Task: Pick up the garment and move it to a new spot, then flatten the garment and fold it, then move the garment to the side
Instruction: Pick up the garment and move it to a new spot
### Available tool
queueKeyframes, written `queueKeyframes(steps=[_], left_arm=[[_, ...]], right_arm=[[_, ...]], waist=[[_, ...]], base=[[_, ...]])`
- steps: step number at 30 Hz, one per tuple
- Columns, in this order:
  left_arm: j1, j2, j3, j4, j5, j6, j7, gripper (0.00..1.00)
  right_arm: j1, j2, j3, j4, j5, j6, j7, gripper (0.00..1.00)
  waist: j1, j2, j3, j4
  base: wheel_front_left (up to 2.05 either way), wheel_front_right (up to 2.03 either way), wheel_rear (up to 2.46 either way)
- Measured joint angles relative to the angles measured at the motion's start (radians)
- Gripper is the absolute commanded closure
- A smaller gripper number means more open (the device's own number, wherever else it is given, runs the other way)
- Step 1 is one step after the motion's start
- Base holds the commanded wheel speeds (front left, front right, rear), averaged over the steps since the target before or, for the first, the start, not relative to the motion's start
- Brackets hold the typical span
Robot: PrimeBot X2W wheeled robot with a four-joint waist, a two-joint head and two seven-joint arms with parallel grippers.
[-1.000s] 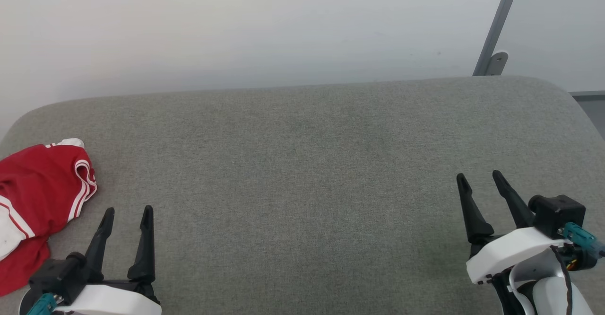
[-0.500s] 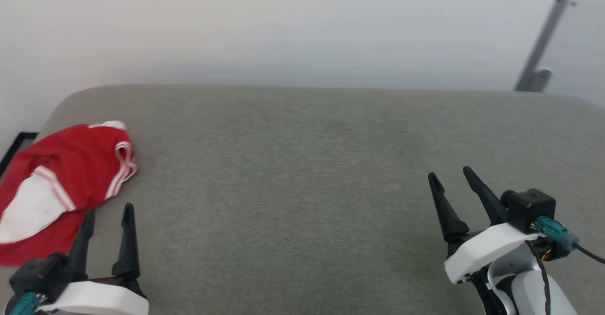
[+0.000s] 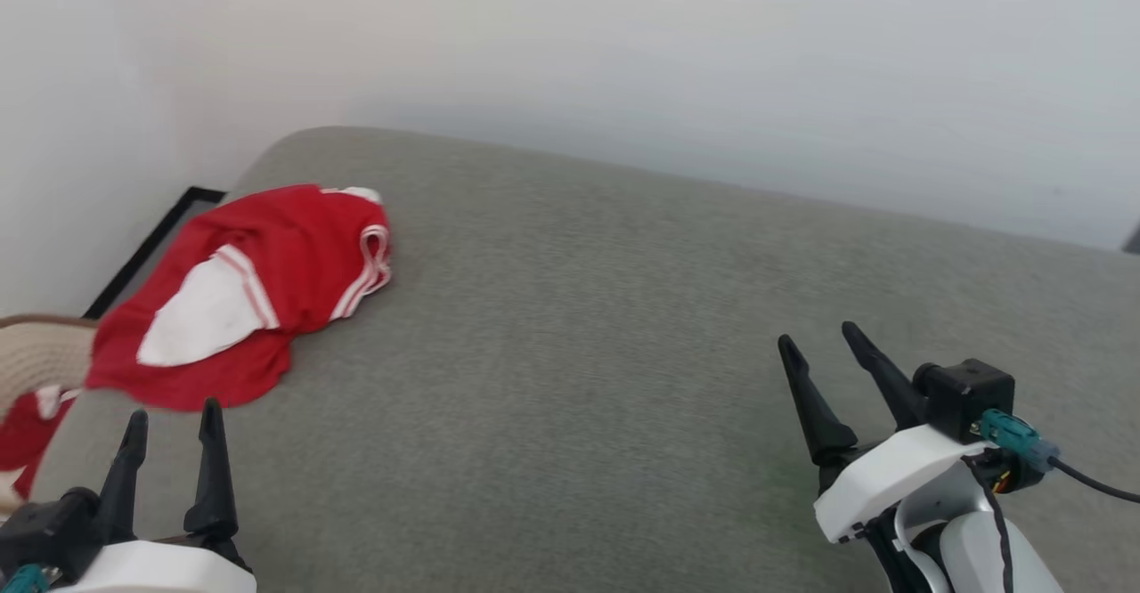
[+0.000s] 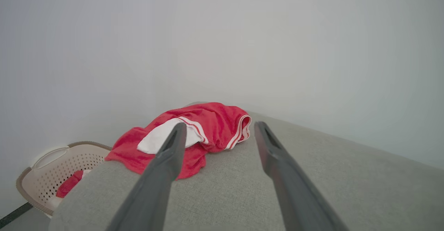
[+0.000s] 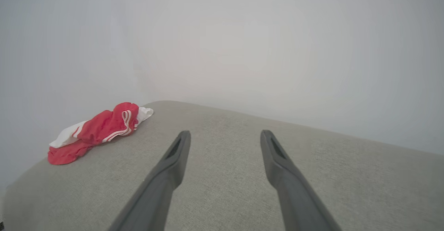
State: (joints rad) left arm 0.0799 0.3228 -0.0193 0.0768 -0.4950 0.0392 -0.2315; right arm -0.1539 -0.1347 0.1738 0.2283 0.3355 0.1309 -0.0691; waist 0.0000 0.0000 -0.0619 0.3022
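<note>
On the left end of the grey woven-fabric cushion (image 3: 579,353) lies the garment (image 3: 267,290), a crumpled bright red thin shirt with a white sleeve end on top. Over the last second the head view has swung left, while the heap looks unchanged, so the camera turned and the cloth did not. The robot appears to be facing up for a pick it has not yet begun. The garment's long axis runs from the cushion's near left edge toward its back, and the striped trim at the far end faces the cushion's middle. The dark-fingered left gripper (image 3: 175,410) hovers just short of the near hem, fingers apart and empty. The matching right gripper (image 3: 816,335) is over the cushion's right part, well away from the garment, and is also spread.
</note>
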Motion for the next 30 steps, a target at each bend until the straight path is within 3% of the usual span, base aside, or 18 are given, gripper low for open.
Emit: queueKeyframes(steps=[14, 21, 30], left_arm=[[0.011, 0.006, 0.014, -0.016, -0.017, 0.02, 0.013, 0.0], [-0.001, -0.004, 0.022, -0.011, -0.046, 0.025, 0.013, 0.0], [-0.144, -0.003, 0.023, 0.069, -0.074, 0.018, 0.029, 0.0]], right_arm=[[-0.005, 0.013, 0.025, 0.009, 0.014, 0.0, 0.0, 0.0], [-0.01, 0.012, 0.013, 0.002, 0.014, 0.0, -0.001, 0.0], [-0.034, -0.004, -0.021, -0.035, -0.001, 0.0, 0.019, 0.0]], waist=[[0.0, 0.0, -0.01, 0.132], [0.0, 0.0, 0.017, 0.152], [0.0, 0.0, 0.087, 0.145]], base=[[0.0, 0.0, 0.0], [0.0, 0.0, 0.0], [0.0, 0.0, 0.0]])
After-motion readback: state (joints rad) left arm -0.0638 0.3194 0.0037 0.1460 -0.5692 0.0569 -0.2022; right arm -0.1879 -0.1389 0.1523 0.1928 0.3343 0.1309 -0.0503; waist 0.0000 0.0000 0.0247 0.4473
